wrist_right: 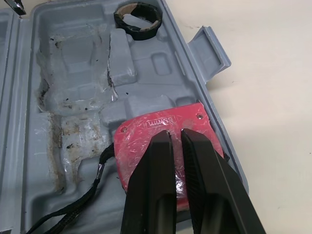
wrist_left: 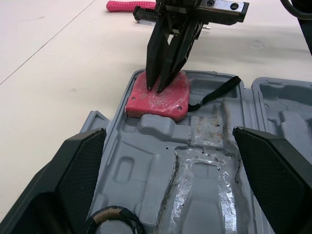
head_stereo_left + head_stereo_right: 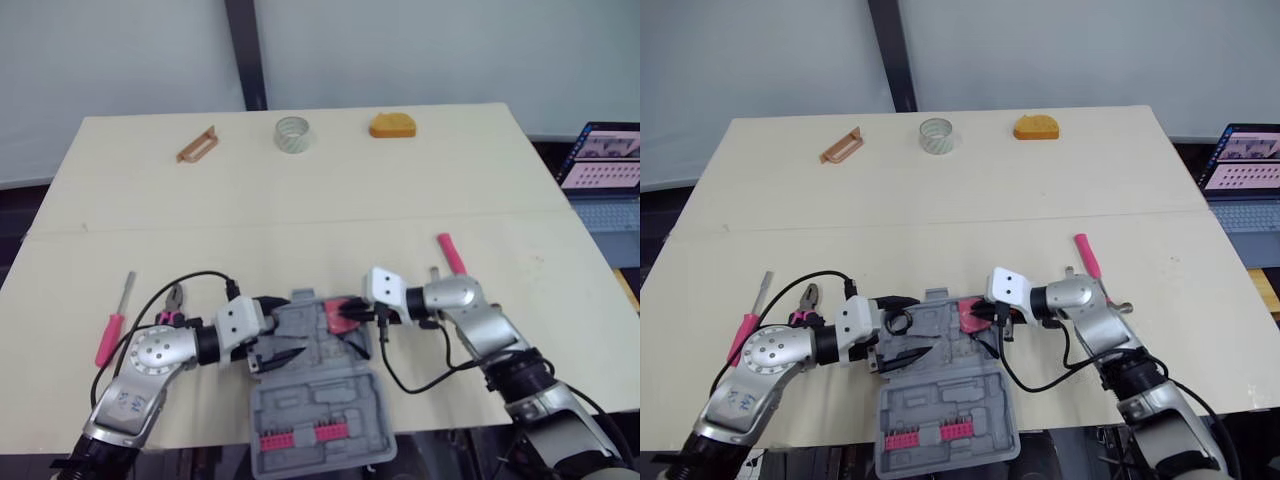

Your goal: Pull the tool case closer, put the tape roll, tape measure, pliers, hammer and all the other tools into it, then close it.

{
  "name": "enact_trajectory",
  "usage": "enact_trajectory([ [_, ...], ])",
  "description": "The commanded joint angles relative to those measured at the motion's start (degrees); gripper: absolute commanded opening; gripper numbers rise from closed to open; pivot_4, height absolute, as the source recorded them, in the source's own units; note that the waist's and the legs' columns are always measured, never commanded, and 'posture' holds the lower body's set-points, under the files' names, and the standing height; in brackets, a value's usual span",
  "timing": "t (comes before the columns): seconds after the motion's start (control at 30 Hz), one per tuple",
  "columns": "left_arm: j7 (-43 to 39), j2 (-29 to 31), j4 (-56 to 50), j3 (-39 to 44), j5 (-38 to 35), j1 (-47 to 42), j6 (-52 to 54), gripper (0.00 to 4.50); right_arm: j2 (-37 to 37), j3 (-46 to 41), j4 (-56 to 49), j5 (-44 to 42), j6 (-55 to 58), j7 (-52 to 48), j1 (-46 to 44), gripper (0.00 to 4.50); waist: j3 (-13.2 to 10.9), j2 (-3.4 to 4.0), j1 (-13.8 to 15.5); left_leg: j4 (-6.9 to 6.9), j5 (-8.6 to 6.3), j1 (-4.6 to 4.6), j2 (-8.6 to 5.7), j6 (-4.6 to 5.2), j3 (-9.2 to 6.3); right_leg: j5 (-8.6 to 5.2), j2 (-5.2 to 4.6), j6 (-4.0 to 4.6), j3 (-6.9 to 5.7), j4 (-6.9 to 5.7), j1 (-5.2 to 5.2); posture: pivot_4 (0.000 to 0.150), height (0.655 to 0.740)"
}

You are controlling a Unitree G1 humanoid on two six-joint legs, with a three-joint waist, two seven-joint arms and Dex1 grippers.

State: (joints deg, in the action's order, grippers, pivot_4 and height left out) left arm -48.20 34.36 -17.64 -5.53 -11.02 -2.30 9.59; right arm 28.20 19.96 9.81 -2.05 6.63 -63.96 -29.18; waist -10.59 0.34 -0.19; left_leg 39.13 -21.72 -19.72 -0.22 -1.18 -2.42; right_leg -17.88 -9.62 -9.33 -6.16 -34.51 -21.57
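Lower centre: right hand (image 1: 176, 135), fingers nearly closed, tips on the tape measure (image 2: 158, 100); press it squarely into the tool case (image 3: 315, 415). Left hand (image 3: 285, 356) open.

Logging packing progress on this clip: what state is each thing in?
tool case: open
tape measure: lying in the case, at the right gripper's tips
black tape roll: in the case
clear tape roll: out on the table
pliers: out on the table
hammer: out on the table
screwdriver: out on the table
left gripper: open, empty
right gripper: fingers nearly together, holding nothing
laptop: open, screen lit
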Motion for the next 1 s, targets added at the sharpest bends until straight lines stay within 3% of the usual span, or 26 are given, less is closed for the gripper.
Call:
enact_trajectory([
  [0.03,0.07,0.17,-2.52,0.58,-0.87,-0.2,-0.19,4.5,0.08,1.36,1.73,1.77,-1.01,-0.04,0.3,0.41,0.0,0.0,0.0,0.0,0.0,0.0,0.0,0.0,0.0,0.0,0.0,0.0,0.0,0.0,0.0,0.15,0.74],
  [0.53,-0.16,0.48,-3.06,0.78,-1.02,0.21,0.12,4.5,-0.17,4.75,13.38,6.55,-3.96,2.44,1.92,0.41,0.63,-0.05,0.05,-0.06,0.0,0.48,0.01,0.0,0.0,0.0,0.0,0.0,0.01,0.05,0.48,0.15,0.74],
  [0.93,-0.26,0.78,-2.88,0.78,-1.04,-0.04,0.59,4.5,-0.5,4.75,13.62,5.65,-2.84,1.16,2.39,0.41,1.32,0.22,0.15,-0.08,-0.01,0.64,0.0,-0.01,-0.26,0.0,0.06,0.0,-0.05,0.44,0.92,0.15,0.74],
  [1.0,-0.33,0.76,-2.52,0.7,-0.97,-0.15,0.57,4.5,-0.99,3.0,11.26,2.07,-1.82,-0.58,2.86,0.41,1.32,0.22,0.18,-0.08,-0.01,0.64,0.0,-0.01,-0.26,0.0,0.06,0.0,-0.05,0.44,0.92,0.15,0.74],
])
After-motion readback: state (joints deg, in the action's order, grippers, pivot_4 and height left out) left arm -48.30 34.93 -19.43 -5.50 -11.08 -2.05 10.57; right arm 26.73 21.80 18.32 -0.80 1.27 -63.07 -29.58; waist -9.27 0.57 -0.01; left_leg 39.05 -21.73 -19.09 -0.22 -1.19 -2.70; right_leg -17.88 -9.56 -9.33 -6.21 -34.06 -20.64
